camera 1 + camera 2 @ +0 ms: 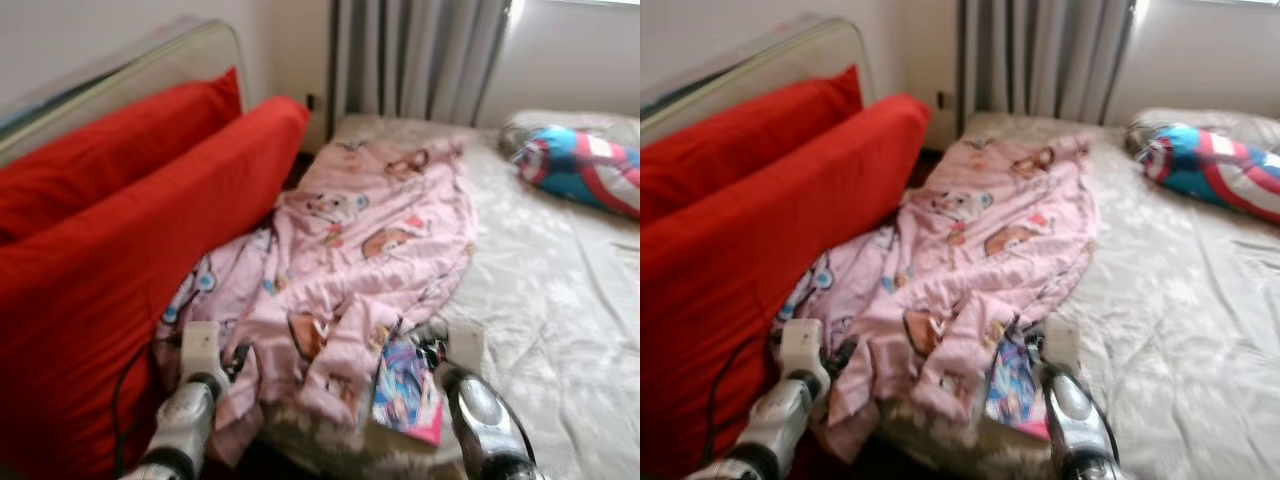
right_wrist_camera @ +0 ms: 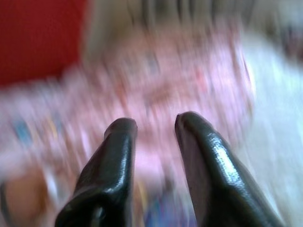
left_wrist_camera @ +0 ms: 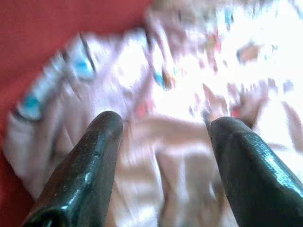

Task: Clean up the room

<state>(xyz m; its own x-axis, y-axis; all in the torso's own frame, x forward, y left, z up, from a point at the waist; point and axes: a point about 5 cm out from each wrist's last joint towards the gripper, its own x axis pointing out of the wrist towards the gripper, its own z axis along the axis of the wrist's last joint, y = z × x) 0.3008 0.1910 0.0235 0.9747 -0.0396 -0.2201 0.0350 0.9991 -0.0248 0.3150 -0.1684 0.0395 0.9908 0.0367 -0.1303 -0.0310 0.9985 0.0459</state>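
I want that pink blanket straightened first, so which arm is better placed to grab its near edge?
Probably the left. The left gripper has its fingers spread wide, aimed at the pink blanket. The right gripper sits nearer the colourful book, fingers closer together.

Grey curtains behind a bed, red sofa alongside.

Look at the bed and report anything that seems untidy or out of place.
The pink cartoon-print blanket lies crumpled in a heap across the bed's left side, spilling against the red cushion. A colourful book lies beside its edge near the mattress corner.
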